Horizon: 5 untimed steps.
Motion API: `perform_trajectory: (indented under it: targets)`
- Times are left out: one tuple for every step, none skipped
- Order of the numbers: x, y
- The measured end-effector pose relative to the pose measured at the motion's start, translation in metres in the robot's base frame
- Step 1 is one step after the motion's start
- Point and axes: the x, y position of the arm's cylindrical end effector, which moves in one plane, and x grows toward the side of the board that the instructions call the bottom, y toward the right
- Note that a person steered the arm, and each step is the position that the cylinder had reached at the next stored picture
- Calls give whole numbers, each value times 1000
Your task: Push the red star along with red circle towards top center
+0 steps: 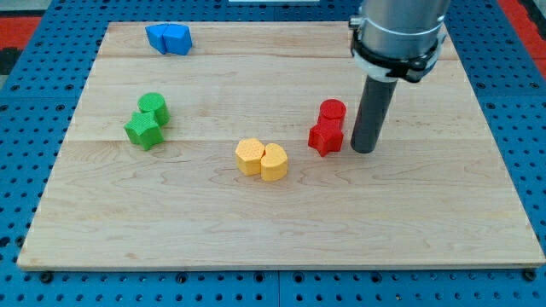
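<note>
The red star (324, 137) sits right of the board's middle, with the red circle (332, 111) touching it on the side toward the view's top. My tip (363, 150) rests on the board just to the right of the red star, a small gap away. The rod rises toward the view's top right.
A yellow hexagon (249, 157) and a yellow heart (274, 162) touch left of the red pair. A green circle (153, 107) and green star (143, 130) sit at the left. Two blue blocks (169, 38) lie at the top left. The wooden board (426, 222) ends at blue pegboard.
</note>
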Motion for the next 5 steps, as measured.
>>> perform_trajectory:
  targets:
    - [30, -24]
    - [3, -51]
    - [-55, -18]
    - [-115, 0]
    - [-165, -9]
